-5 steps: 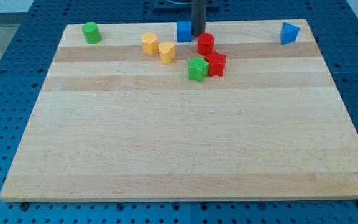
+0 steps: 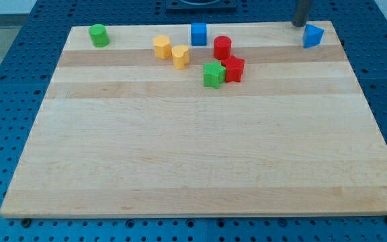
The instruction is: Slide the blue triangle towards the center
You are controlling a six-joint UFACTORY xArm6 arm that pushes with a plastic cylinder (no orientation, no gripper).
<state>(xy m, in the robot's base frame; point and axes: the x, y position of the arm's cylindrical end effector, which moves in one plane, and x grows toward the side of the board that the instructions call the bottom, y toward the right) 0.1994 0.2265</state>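
Note:
The blue triangle sits near the top right corner of the wooden board. My tip is at the view's top edge, just up and left of the blue triangle, very close to it; I cannot tell if it touches. A blue cube sits at the top middle.
A green cylinder is at the top left. Two yellow blocks lie left of the middle top. A red cylinder, a red star-like block and a green star-like block cluster together below the blue cube.
My tip has moved right along the top edge, from beside the blue cube to just up and left of the blue triangle. No block has moved.

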